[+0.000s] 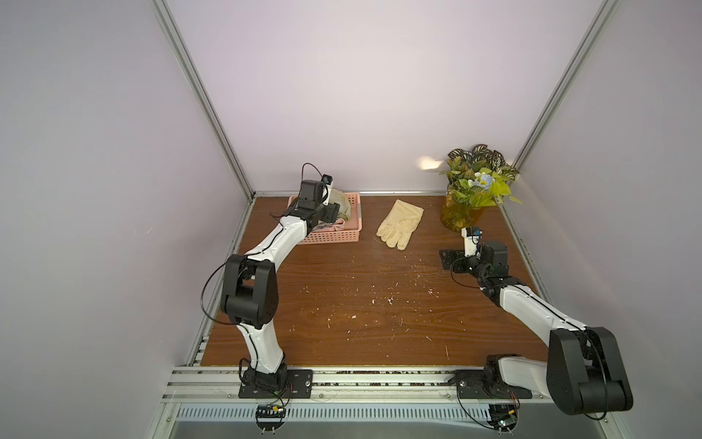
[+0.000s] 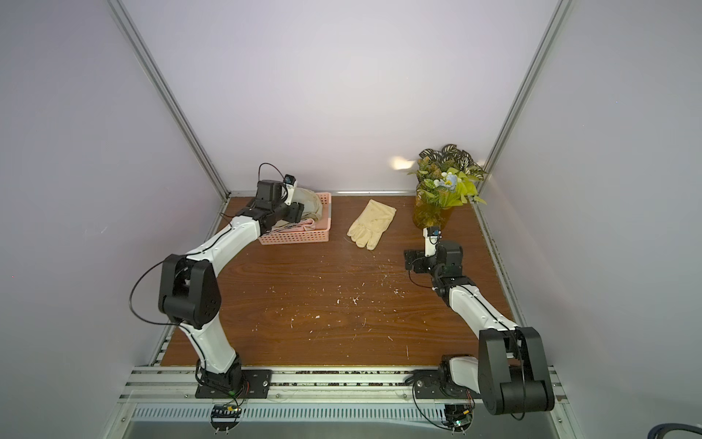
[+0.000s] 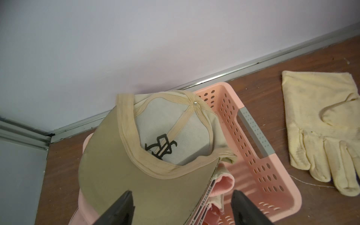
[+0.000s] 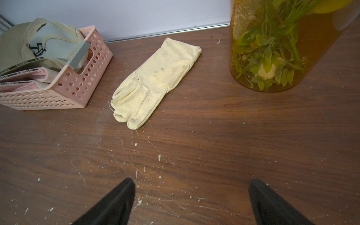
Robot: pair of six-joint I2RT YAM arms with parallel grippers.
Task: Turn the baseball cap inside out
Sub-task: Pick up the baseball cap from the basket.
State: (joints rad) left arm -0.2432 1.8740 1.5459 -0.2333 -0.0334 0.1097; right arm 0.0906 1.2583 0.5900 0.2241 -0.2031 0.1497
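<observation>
Left pincer (image 3: 182, 192): jaws are being held apart astride the edge of the brim (image 3: 116, 175); nothing is being gripped yet.
Right pincer (image 4: 191, 202): jaws are being held wide over the bare desk (image 4: 194, 146) near its right edge; nothing is being carried.
Baseball cap (image 3: 171, 126): is being propped in the pink basket (image 3: 272, 175) at the desk's far left corner, with its hollow showing in the left wrist view.
Step in hand: the brim is probably being reached for, so the cap can be lifted out.
Next move: a firm closing on the brim is being called for, then likely a second hold on the crown.
Materials: khaki cloth, a curved brim and a crown with pale lining, taped seams and a metal rivet are being shown; the basket is perforated plastic.
Nearby: a limp cream glove (image 3: 319, 126) is being left flat beside the basket.
</observation>
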